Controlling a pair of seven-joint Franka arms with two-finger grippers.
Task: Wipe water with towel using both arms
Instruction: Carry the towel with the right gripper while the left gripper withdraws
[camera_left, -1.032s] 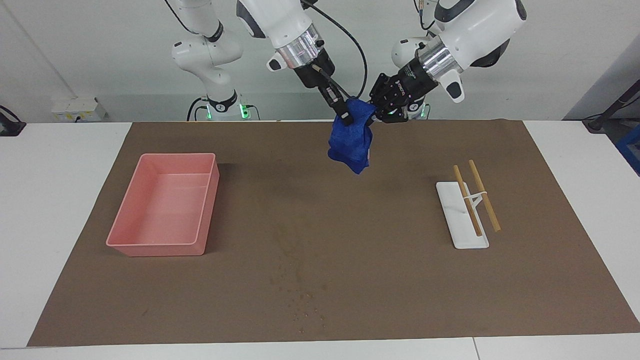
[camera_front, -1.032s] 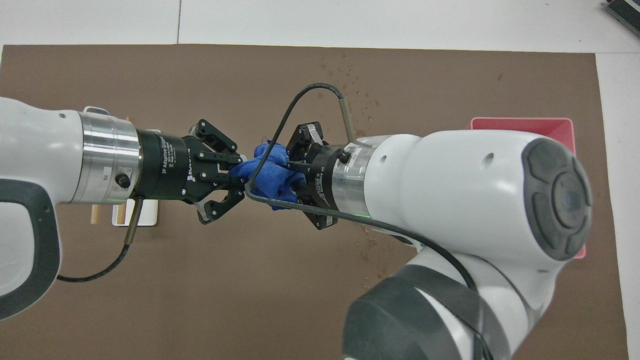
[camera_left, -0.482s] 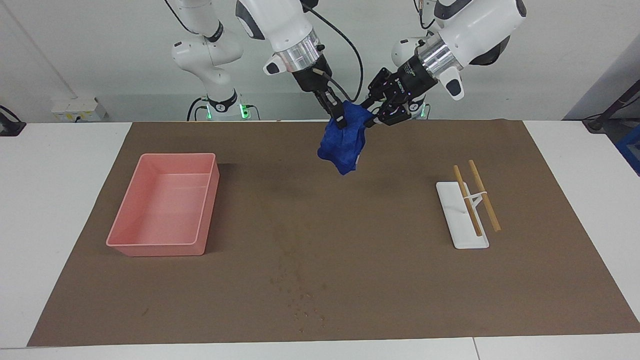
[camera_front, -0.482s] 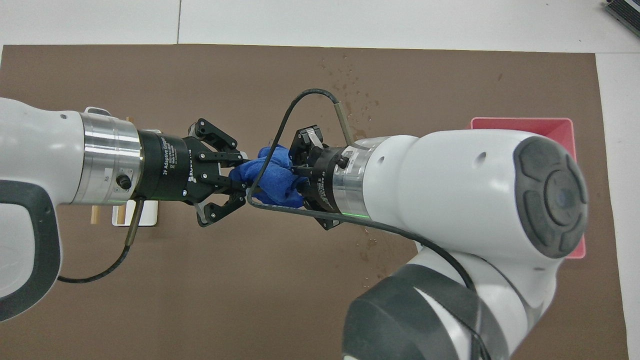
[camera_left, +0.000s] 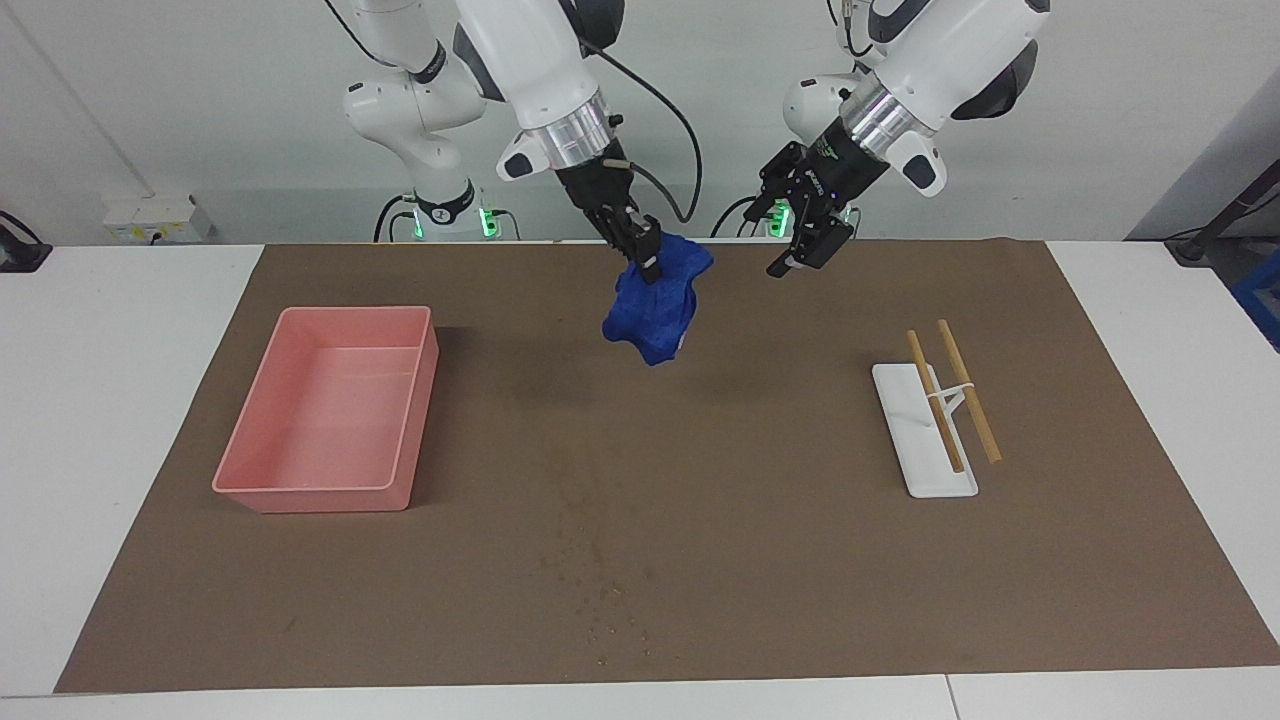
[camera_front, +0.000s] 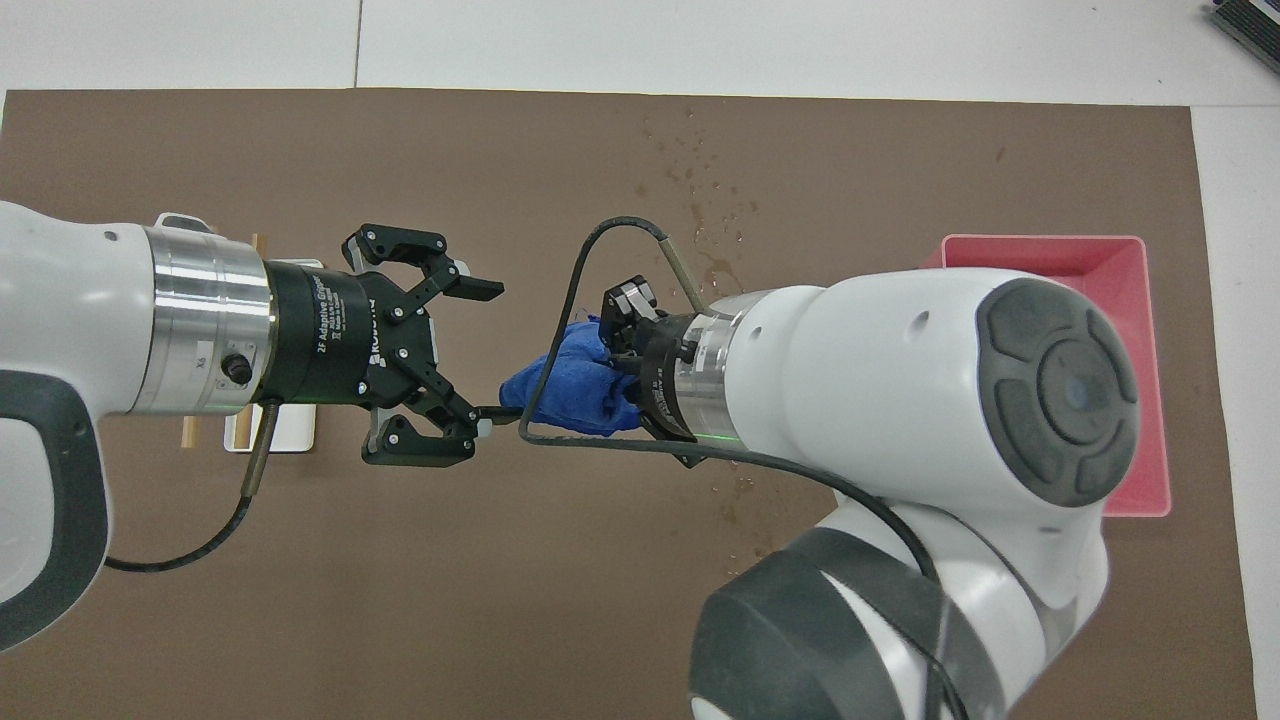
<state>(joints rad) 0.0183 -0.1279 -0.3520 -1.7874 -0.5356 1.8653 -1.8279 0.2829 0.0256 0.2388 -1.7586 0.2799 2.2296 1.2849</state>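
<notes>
Your left gripper (camera_left: 806, 238) has just let go and spread, so the blue towel (camera_left: 655, 303) hangs pinched by the right gripper (camera_left: 640, 246) alone (handover done); the water specks (camera_left: 600, 590) await wiping.

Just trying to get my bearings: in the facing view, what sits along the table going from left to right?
Pink tray → water specks → towel held up by the right end effector → left end effector → chopstick rest.

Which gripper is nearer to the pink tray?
Right. The right gripper, shut on the towel, hangs over the mat's middle, nearer the pink tray. The left gripper, open, is toward the chopstick rest.
</notes>
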